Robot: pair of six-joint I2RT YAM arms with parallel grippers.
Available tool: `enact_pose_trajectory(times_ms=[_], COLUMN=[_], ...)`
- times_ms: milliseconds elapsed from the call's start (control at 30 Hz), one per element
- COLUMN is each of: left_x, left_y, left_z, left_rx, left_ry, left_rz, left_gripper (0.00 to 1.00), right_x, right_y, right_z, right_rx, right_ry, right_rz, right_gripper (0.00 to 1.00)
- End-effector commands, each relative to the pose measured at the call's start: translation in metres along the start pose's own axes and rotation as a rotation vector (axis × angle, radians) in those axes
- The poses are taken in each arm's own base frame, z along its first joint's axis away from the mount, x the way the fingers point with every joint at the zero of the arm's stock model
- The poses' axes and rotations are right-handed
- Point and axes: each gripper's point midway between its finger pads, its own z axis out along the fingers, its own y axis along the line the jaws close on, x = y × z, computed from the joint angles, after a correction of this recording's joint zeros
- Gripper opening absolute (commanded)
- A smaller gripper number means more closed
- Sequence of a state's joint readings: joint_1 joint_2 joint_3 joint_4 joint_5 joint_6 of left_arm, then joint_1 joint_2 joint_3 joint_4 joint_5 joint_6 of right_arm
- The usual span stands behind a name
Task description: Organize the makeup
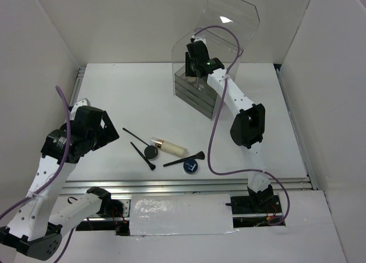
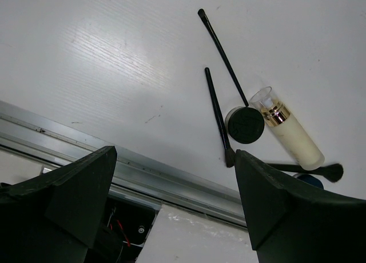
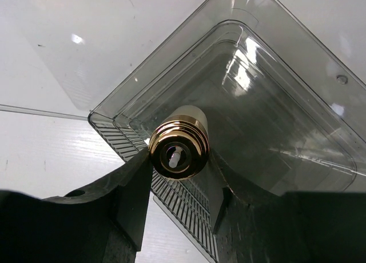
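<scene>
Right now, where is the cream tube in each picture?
Top: the tube lies just below the middle.
Left wrist: the tube is right of centre, cap end up.
Right wrist: not in it.
Landmark: the black jar beside its cap end, in the top and left wrist views.

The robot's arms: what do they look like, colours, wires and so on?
The left arm and right arm are white tube-like segments joined by chunky black joints, each trailed by a loose purple cable. A small green light glows near the right wrist. The left end effector and right end effector each have two matte black, wedge-shaped fingers.
</scene>
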State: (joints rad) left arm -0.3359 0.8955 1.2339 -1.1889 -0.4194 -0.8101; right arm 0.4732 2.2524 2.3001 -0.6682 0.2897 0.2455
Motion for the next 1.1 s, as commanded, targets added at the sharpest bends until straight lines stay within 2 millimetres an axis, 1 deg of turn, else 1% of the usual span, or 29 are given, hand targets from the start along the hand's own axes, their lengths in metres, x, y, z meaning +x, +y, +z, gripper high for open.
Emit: enact_pose_trajectory(times_ms=[0, 67, 100, 133, 200, 233, 300, 333, 400, 433, 500, 567, 600, 733, 767, 833, 867, 933, 967, 1000, 1033, 1067], left_x=[-0.003, -0.003, -0.003, -0.004, -0.005, -0.005, -0.005, -0.004, -0.003, -0.003, -0.002, -0.001, -0.001, 0.000, 0.000, 0.000, 0.001, 0.001, 0.001, 0.002, 0.003, 0.002], left_y=[-0.001, -0.001, -0.001, -0.002, -0.002, -0.002, -0.002, -0.002, -0.001, -0.002, -0.003, -0.003, -0.003, -0.004, -0.004, -0.005, -0.005, -0.007, -0.008, -0.008, -0.009, -0.011], left_z=[0.001, 0.001, 0.001, 0.000, -0.001, -0.001, -0.001, 0.000, 0.000, 0.000, 0.000, -0.001, -0.001, -0.002, -0.002, -0.002, -0.002, -0.001, -0.001, 0.000, 0.002, 0.003], left_rx=[0.006, 0.009, 0.008, 0.012, 0.013, 0.013, 0.014, 0.014, 0.014, 0.016, 0.023, 0.031, 0.033, 0.044, 0.048, 0.054, 0.052, 0.057, 0.058, 0.057, 0.055, 0.058], left_ry=[-0.010, -0.014, -0.012, -0.015, -0.018, -0.018, -0.021, -0.017, -0.016, -0.015, -0.011, -0.010, -0.009, -0.010, -0.012, -0.011, -0.007, -0.003, 0.000, 0.004, 0.011, 0.010], left_rz=[0.010, 0.008, 0.007, 0.008, 0.009, 0.009, 0.009, 0.010, 0.011, 0.012, 0.011, 0.010, 0.010, 0.010, 0.011, 0.012, 0.013, 0.013, 0.011, 0.009, 0.007, 0.003], left_gripper=[0.97, 0.98, 0.98, 0.98, 0.98, 0.98, 0.98, 0.98, 0.98, 0.98, 0.98, 0.98, 0.98, 0.98, 0.98, 0.98, 0.98, 0.99, 0.99, 0.99, 0.99, 0.99], right_x=[-0.025, -0.020, -0.018, -0.017, -0.016, -0.017, -0.019, -0.019, -0.022, -0.025, -0.030, -0.037, -0.040, -0.055, -0.063, -0.072, -0.084, -0.096, -0.104, -0.105, -0.104, -0.096], right_y=[0.012, 0.013, 0.012, 0.011, 0.011, 0.010, 0.009, 0.010, 0.011, 0.010, 0.011, 0.012, 0.012, 0.012, 0.011, 0.017, 0.021, 0.027, 0.036, 0.043, 0.045, 0.061], right_z=[0.000, 0.003, 0.004, 0.005, 0.005, 0.005, 0.003, 0.003, 0.000, -0.001, -0.006, -0.011, -0.013, -0.025, -0.034, -0.047, -0.066, -0.089, -0.116, -0.131, -0.153, -0.168], right_rx=[-0.037, -0.039, -0.037, -0.031, -0.030, -0.026, -0.026, -0.032, -0.039, -0.038, -0.044, -0.050, -0.052, -0.062, -0.065, -0.098, -0.118, -0.149, -0.182, -0.205, -0.221, -0.266], right_ry=[-0.087, -0.076, -0.071, -0.069, -0.065, -0.069, -0.072, -0.072, -0.080, -0.086, -0.097, -0.116, -0.123, -0.158, -0.171, -0.186, -0.215, -0.247, -0.270, -0.277, -0.280, -0.268], right_rz=[0.033, 0.028, 0.027, 0.026, 0.022, 0.024, 0.022, 0.019, 0.020, 0.024, 0.023, 0.022, 0.021, 0.026, 0.033, 0.041, 0.046, 0.045, 0.034, 0.023, 0.014, -0.026], right_gripper=[0.17, 0.18, 0.21, 0.28, 0.31, 0.36, 0.43, 0.49, 0.53, 0.61, 0.68, 0.78, 0.81, 0.83, 0.83, 0.83, 0.83, 0.84, 0.84, 0.84, 0.84, 0.85])
